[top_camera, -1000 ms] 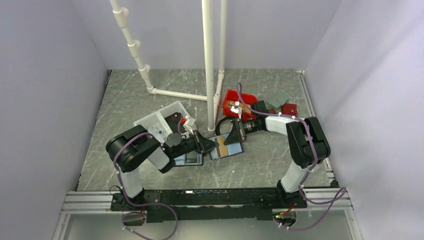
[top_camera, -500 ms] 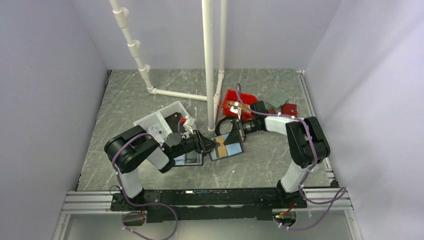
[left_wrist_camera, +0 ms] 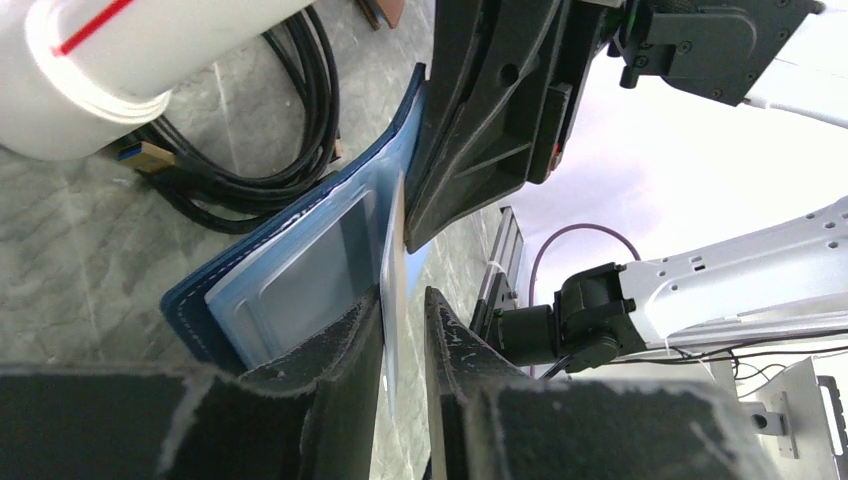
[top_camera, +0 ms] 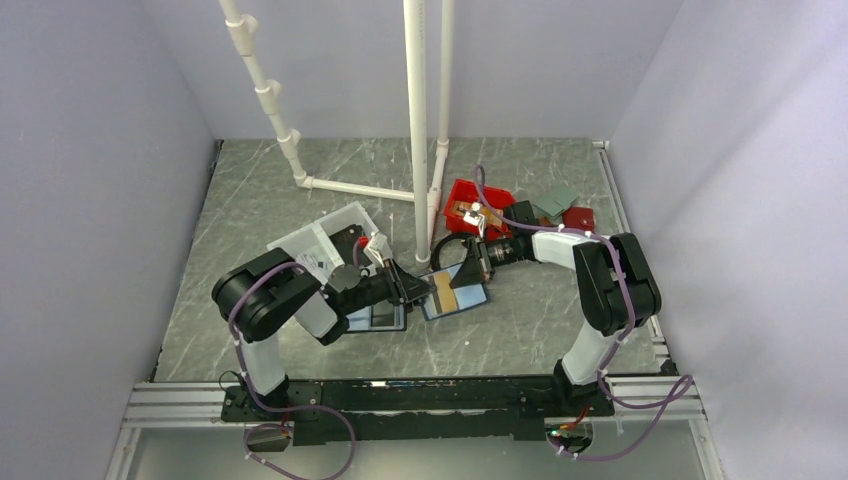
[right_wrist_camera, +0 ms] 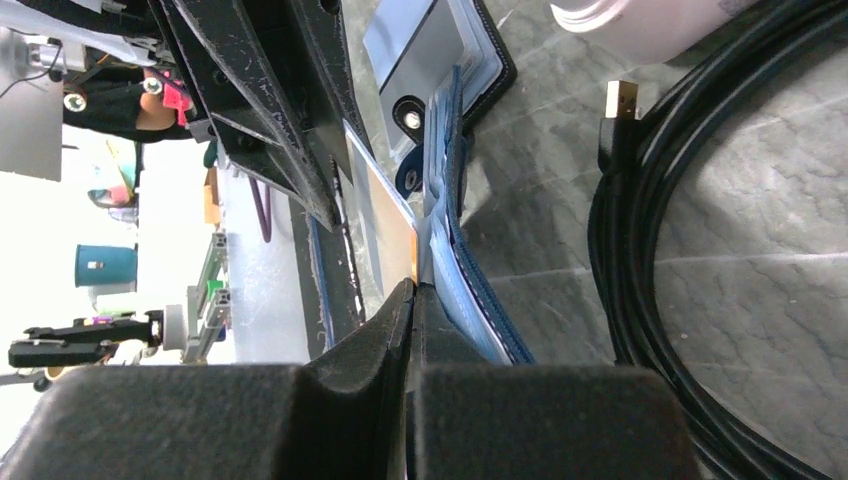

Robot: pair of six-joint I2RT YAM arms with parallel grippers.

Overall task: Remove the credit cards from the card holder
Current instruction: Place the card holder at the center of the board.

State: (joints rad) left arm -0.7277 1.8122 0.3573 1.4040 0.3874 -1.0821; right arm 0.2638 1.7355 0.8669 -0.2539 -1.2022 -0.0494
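Observation:
The navy card holder lies open at mid-table, light-blue inside. A gold-orange credit card stands out of it between both grippers. My right gripper comes in from the right. In the right wrist view its jaws are shut, with the orange card's corner running into the seam beside the holder's blue leaf. My left gripper comes in from the left. Its jaws stand slightly apart around the card's thin edge, and a gap shows on one side.
A black-edged folio lies under the left arm. A clear bin sits behind it, and white pipes rise at centre. A coiled black cable lies beside the holder. A red bin and wallets sit at the back right.
The left jaws were shut and now stand slightly apart. The right jaws were apart and are now shut on the card. Both arms have hardly moved.

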